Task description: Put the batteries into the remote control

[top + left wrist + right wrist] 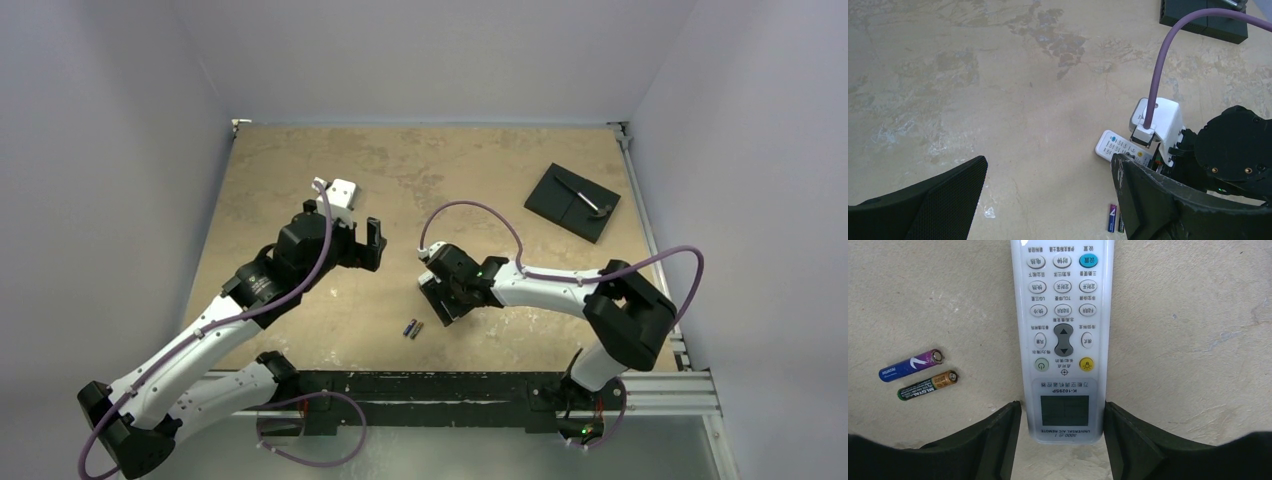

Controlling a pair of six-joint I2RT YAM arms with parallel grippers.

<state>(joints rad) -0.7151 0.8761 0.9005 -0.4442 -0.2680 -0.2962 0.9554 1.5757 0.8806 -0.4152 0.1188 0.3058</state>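
The remote control (1063, 340) lies face up on the tan table, its white button side showing. My right gripper (1063, 412) reaches down over its display end, and its two black fingers (993, 440) are closing on the remote's long sides. In the top view this gripper (440, 297) covers most of the remote. Two batteries lie side by side left of the remote: one blue-purple (910, 366), one green-gold (928, 385). They show as a tiny dark pair (411, 328) near the front edge. My left gripper (360, 248) hangs open and empty above the table, left of the remote (1115, 146).
A black square plate (572, 201) with a thin grey strip on it lies at the back right; it also shows in the left wrist view (1203, 20). A metal rail (660, 385) runs along the table's front edge. Grey walls enclose the table.
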